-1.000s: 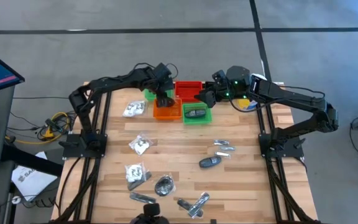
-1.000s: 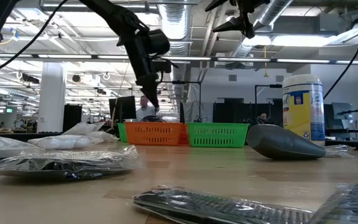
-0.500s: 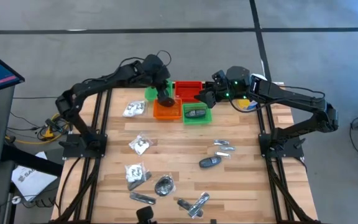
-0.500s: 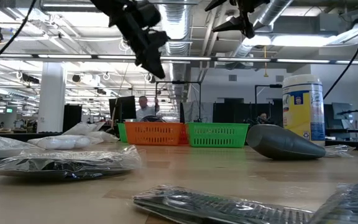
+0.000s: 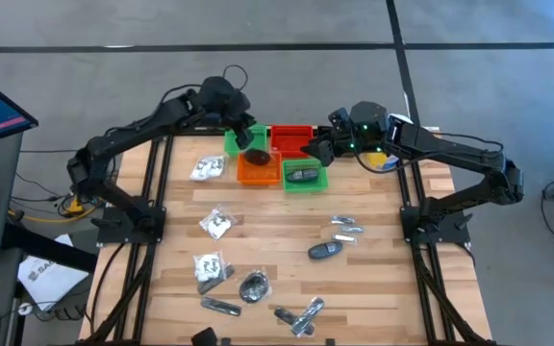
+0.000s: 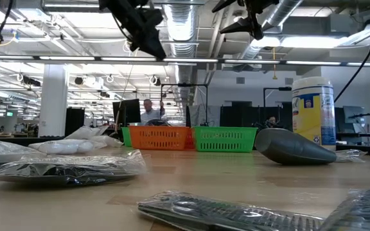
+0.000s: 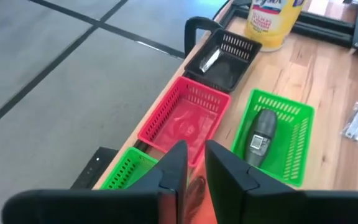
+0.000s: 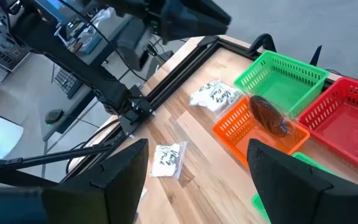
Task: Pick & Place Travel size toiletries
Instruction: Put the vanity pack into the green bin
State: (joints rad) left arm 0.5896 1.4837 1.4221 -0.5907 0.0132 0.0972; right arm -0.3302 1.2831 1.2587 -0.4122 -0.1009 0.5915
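My left gripper (image 5: 245, 135) hangs high over the far green tray (image 5: 234, 144), its fingers a narrow gap apart (image 7: 196, 171) and holding nothing. A black round piece in plastic (image 5: 256, 154) lies in the orange tray (image 8: 244, 127). A dark grey oval (image 7: 258, 134) lies in the near green tray (image 5: 306, 177). My right gripper (image 5: 317, 146) waits open (image 8: 194, 180) above the red tray (image 5: 289, 137). Clear packets (image 5: 217, 223), silvery tubes (image 5: 346, 227), another grey oval (image 5: 325, 251) and a black round piece (image 5: 255, 285) lie on the table.
A black tray (image 7: 225, 55) with a silvery sachet stands past the red tray. The tall white canister (image 6: 313, 112) stands by the table's far right corner. The trays line the far edge; bare wood (image 5: 277, 231) lies between the trays and the scattered items.
My left gripper has risen almost straight up out of the orange tray. The black round piece stays lying in the orange tray.
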